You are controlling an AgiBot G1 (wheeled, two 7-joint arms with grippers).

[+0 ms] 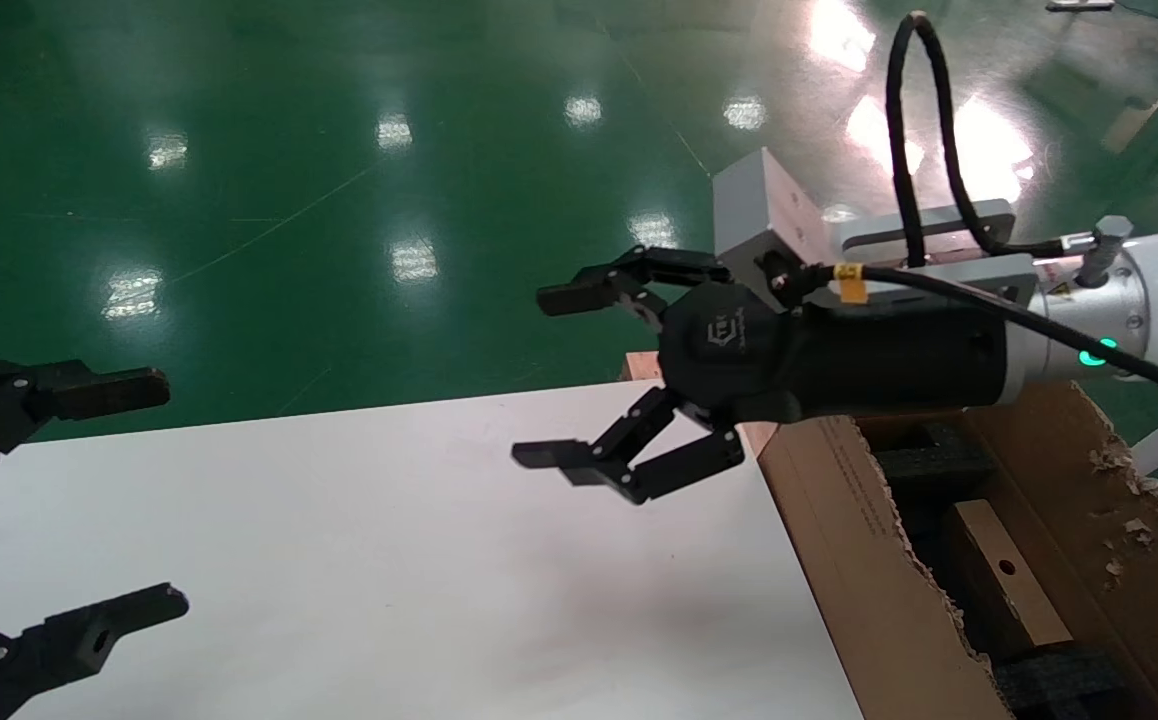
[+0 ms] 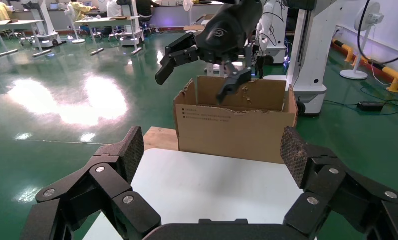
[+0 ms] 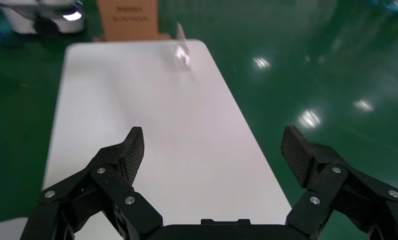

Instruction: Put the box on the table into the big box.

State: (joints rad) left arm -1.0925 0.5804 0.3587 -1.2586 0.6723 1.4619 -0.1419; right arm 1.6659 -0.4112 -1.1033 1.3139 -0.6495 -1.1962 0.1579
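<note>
The small box (image 1: 1001,585) lies inside the big box (image 1: 864,560), which stands on the floor at the right end of the white desk (image 1: 389,560). It rests among black foam (image 1: 939,465), a narrow face with a small round hole turned up. The big box's top edges are ragged and torn, and small printed text shows on its side in the left wrist view (image 2: 236,127).

The right gripper (image 1: 579,375) hangs in the air above the desk's far right part, just left of the big box, pointing left. It is released, with its fingers spread wide and nothing between them. Its own wrist view (image 3: 211,150) looks along the bare desk top (image 3: 152,125).

The left gripper (image 1: 129,490) sits at the near left edge of the head view, over the desk's left end. It too is released and empty, fingers well apart. In its wrist view (image 2: 211,150) the desk (image 2: 211,185) stretches ahead to the big box, with the right gripper (image 2: 197,82) above the box's rim. A reddish wooden board (image 2: 159,138) shows beside the big box, beyond the desk.
</note>
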